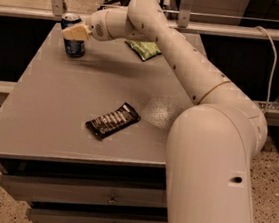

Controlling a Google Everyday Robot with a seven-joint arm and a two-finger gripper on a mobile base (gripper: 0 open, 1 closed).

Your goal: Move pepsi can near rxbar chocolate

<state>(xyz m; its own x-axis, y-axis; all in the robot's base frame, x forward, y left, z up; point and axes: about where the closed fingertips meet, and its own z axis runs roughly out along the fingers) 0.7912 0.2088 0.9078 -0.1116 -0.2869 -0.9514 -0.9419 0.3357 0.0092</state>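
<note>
Gripper: the gripper (74, 31) was way out at the far left corner of the bench (42, 122), its tan tip right up against the top half of the pepsi can (75, 49), covering part of the side facing the camera.
Gripper state: honestly couldn't tell, it might have been clamped on the can or just pressed against it.
Pepsi can: upright on the bench near the far left corner, blue body with the silver top poking out just above the gripper. The base looked to be sitting on the bench.
Rxbar chocolate: the rxbar chocolate (113, 121) lay flat toward the front middle of the bench, turned diagonally, white lettering running along the black wrapper. Well apart from the can.
Green snack bag: a flat green snack bag (144, 49) lay near the far edge, partly tucked behind the arm (184, 68), right of the can.
Arm: big white arm came in from the lower right and stretched across the bench to the can.
Under the bench: drawers (112, 199) with small knobs on the front.
</note>
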